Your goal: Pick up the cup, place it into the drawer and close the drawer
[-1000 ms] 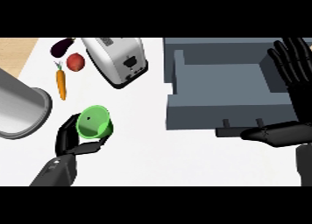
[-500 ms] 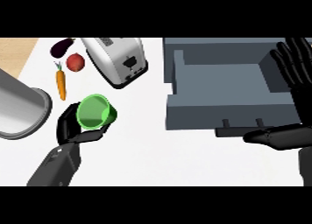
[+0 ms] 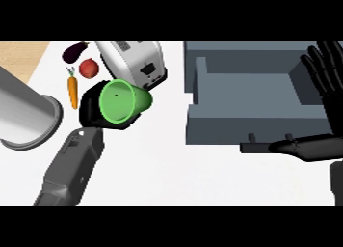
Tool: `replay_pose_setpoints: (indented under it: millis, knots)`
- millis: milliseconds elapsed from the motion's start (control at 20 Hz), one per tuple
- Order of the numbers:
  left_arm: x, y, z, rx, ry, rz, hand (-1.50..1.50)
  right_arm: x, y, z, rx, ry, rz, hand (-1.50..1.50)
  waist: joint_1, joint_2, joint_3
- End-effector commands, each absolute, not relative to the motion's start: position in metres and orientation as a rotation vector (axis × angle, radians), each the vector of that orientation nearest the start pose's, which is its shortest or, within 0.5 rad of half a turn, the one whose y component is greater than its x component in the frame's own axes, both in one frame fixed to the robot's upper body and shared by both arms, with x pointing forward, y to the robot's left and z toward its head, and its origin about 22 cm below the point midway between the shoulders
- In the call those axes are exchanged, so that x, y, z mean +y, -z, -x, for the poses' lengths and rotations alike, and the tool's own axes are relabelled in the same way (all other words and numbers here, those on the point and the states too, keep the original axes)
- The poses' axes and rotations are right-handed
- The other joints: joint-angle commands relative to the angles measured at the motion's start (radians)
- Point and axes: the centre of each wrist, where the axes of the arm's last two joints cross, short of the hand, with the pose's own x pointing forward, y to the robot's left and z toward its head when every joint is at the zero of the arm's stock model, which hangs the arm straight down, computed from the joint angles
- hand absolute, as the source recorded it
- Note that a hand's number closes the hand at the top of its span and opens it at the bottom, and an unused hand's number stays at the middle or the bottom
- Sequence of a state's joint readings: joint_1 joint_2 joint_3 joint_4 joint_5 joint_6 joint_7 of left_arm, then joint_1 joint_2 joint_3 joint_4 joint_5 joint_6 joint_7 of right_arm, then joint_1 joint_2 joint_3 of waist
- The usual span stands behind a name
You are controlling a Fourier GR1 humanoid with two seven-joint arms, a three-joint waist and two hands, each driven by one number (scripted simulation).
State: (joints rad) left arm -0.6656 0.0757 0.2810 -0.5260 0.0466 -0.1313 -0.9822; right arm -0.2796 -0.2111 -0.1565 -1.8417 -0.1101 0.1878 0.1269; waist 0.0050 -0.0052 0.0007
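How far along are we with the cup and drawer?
Done: the left hand has its fingers curled round the green cup, which looks raised beside the toaster. In hand: carrying the cup toward the drawer, which stands open with nothing visible inside. Left: set the cup in the drawer, release it, and push the drawer shut. The right hand rests open at the drawer's right edge.

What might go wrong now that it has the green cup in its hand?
The left hand holds the cup close to the toaster, so it might bump it on the way. The cup must also clear the drawer wall nearest it. The right hand rests open at the drawer's far side and could get in the way.
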Motion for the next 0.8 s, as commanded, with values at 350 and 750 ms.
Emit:
replay_pose_setpoints:
  millis: [350,750]
  knots:
    - [0.123,-0.102,-0.423,-2.159,0.111,0.304,1.5,-0.266,-0.145,-0.264,-1.977,-0.248,0.003,-1.5,-0.008,-0.004,0.0]
    - [0.057,-0.16,-0.429,-2.109,0.173,0.173,1.5,-0.276,-0.141,-0.272,-1.995,-0.268,-0.007,-1.5,-0.042,0.009,0.0]
